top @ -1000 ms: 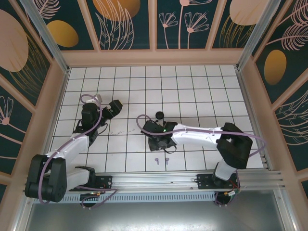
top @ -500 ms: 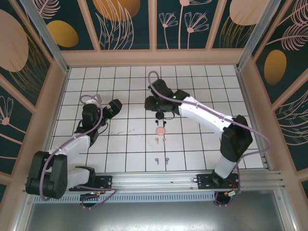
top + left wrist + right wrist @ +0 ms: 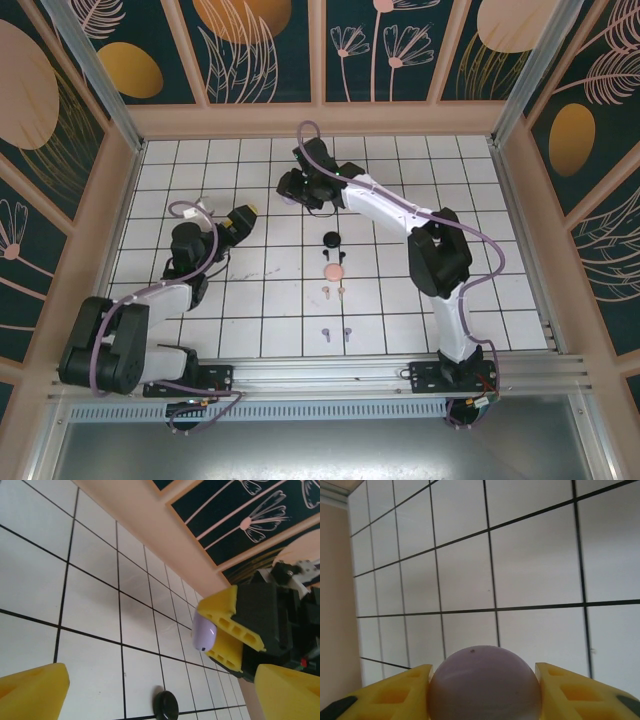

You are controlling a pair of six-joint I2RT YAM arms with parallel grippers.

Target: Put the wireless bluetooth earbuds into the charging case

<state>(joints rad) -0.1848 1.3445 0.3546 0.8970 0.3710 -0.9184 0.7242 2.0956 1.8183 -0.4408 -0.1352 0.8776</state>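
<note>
- Your right gripper [image 3: 289, 190] held a purple case [image 3: 485, 682] up over the far tabletop [image 3: 430, 160].
- Your left gripper [image 3: 242, 220] was wide open, holding nothing.
- The earbuds [image 3: 335, 333] lay on the tabletop, near the middle.

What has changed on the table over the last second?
The right end effector, shut on the purple case, left the middle of the table and swung away toward the back wall, uncovering the pink case and pink earbuds. The black case, the purple earbuds and the open left end effector stayed roughly where they were.
</note>
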